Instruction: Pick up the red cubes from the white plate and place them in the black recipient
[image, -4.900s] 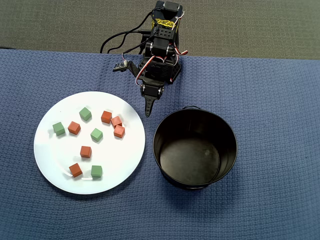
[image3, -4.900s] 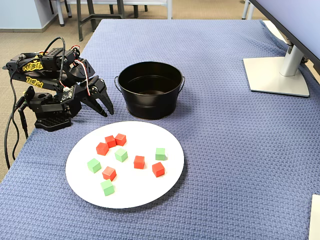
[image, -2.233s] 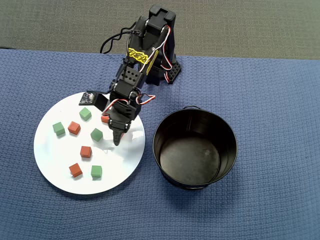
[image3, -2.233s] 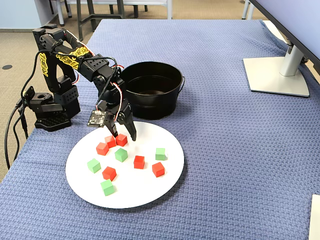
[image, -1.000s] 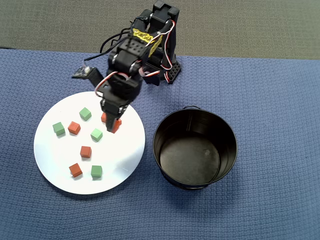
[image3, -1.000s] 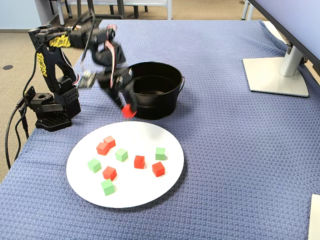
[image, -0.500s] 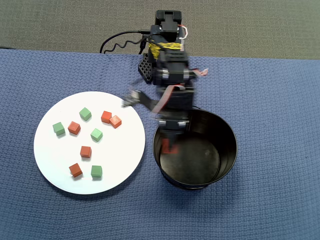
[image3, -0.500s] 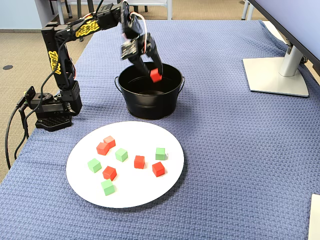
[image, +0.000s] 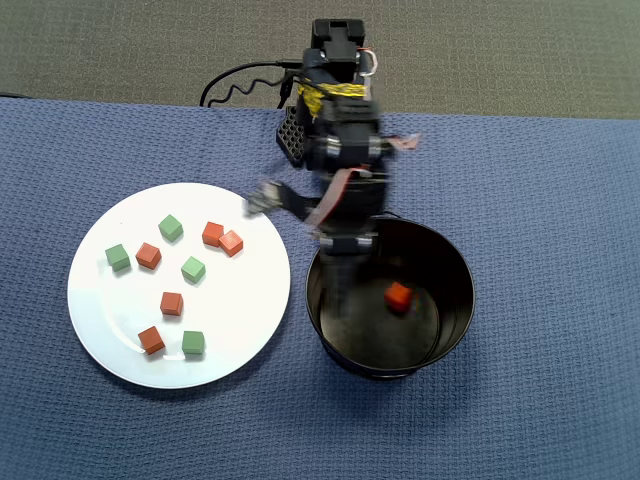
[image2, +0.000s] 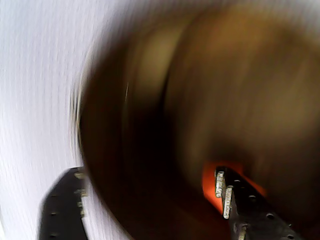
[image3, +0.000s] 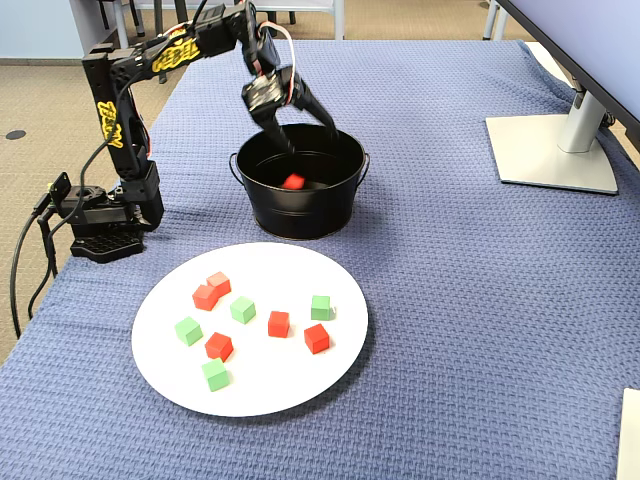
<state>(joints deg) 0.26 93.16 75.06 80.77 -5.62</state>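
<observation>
claw (image3: 308, 128) is spread wide over the black pot (image3: 340, 205), holding nothing; one red cube (image: 398, 296) sits inside; five more on the white plate (image: 240, 330)

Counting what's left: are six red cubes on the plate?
No, the overhead view shows five red cubes on the white plate; one lies inside the black pot.

Blurred: in the wrist view we find the black recipient (image2: 165, 115) smeared to a dark brownish oval, its rim and wall indistinct. One red cube (image2: 212, 182) shows there only as an orange smudge, part hidden behind a finger (image2: 240, 210) (both fingers cut off by the bottom edge). In the overhead view we see the gripper (image: 343, 290) smeared over the pot rim, fingertips indistinct.
</observation>
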